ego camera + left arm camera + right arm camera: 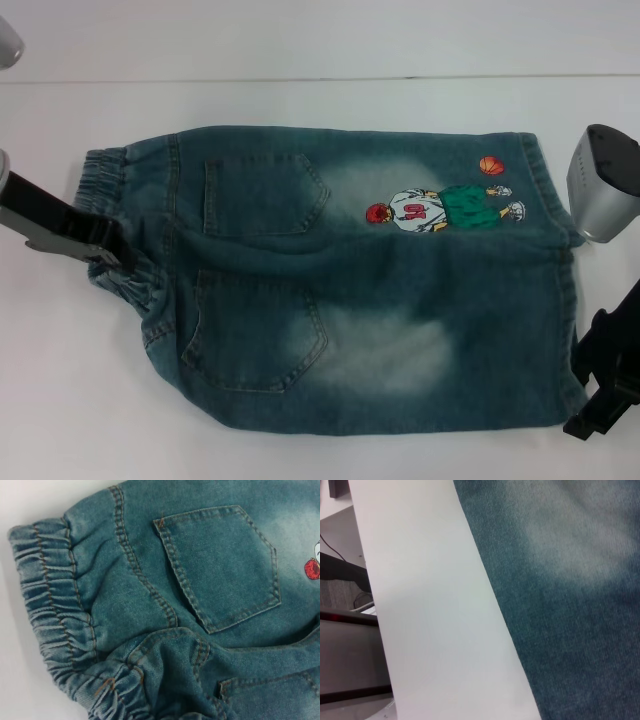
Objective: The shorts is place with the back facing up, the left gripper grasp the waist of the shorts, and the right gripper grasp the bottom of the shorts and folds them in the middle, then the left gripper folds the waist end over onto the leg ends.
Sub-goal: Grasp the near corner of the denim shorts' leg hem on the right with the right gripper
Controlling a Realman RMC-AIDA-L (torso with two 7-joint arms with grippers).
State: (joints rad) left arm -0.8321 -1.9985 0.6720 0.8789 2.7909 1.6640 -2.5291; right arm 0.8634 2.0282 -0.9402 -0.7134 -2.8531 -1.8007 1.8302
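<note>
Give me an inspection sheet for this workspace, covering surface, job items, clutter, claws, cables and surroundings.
Surface: white table, bare around the garment.
Job's things: denim shorts lie flat, back up, both back pockets showing; elastic waist toward the robot's left, leg ends toward its right. A basketball-player patch sits on the far leg. The waist is bunched where the claw meets it.
Clutter: nothing seen.
Claws: left claw at the waistband, on the bunched fabric; right claw at the near leg hem.
Cables: a dark cable runs below the table edge in the right wrist view.
Surroundings: dark framework and floor beyond the table edge.
</note>
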